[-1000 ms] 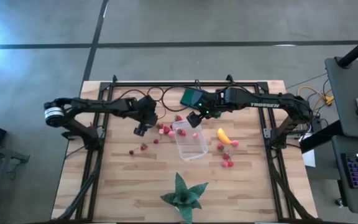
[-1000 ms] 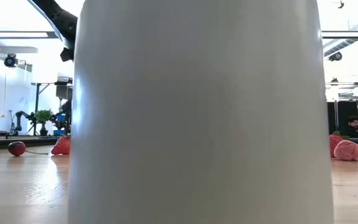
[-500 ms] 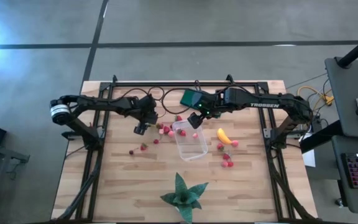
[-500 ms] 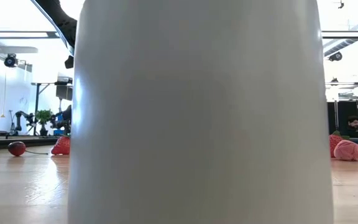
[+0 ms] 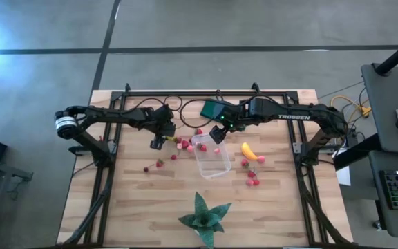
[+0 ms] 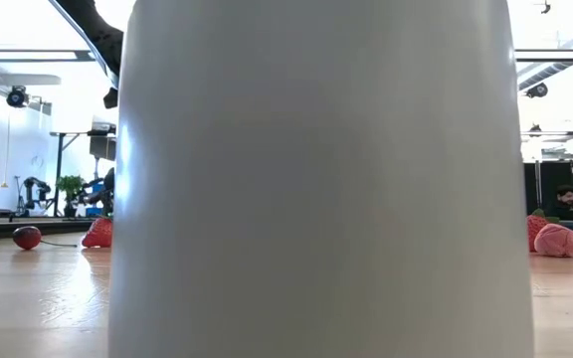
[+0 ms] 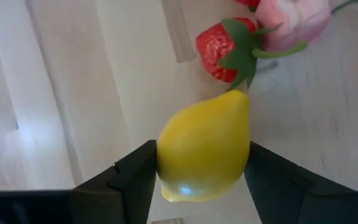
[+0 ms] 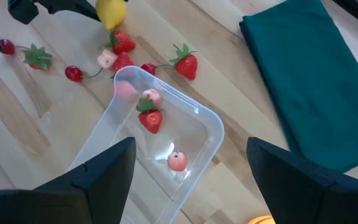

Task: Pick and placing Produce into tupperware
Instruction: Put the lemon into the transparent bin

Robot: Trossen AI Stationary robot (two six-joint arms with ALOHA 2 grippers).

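Observation:
My left gripper (image 5: 156,143) is shut on a yellow lemon (image 7: 204,152) just left of a cluster of red and pink berries (image 5: 184,144). In its wrist view a strawberry (image 7: 225,50) and a pink piece (image 7: 291,22) lie on the wood beyond the lemon. The clear tub (image 5: 211,155) rests on its base mid-table, with a strawberry (image 8: 151,118) and pink pieces (image 8: 177,160) inside. My right gripper (image 5: 218,133) hangs open over the tub's far end (image 8: 191,149). A banana (image 5: 249,151) lies right of the tub. My left gripper pinches the lemon across its middle (image 7: 166,162), one dark finger (image 7: 132,177) on each side. The fingers come from above, pointing down. The lemon's pointed end (image 7: 241,99) sticks out past the fingertips, and it looks lifted off the wood.
A dark green flat rectangle (image 5: 213,108) lies at the far edge behind the tub. A green star-shaped leafy object (image 5: 204,216) sits at the near edge. Loose berries lie left (image 5: 159,164) and right (image 5: 253,178) of the tub. A big white object (image 6: 316,179) blocks most of the low view.
My left arm has shifted a little toward the tub. Its gripper has closed on the lemon near the same spot. My right gripper stays open over the tub.

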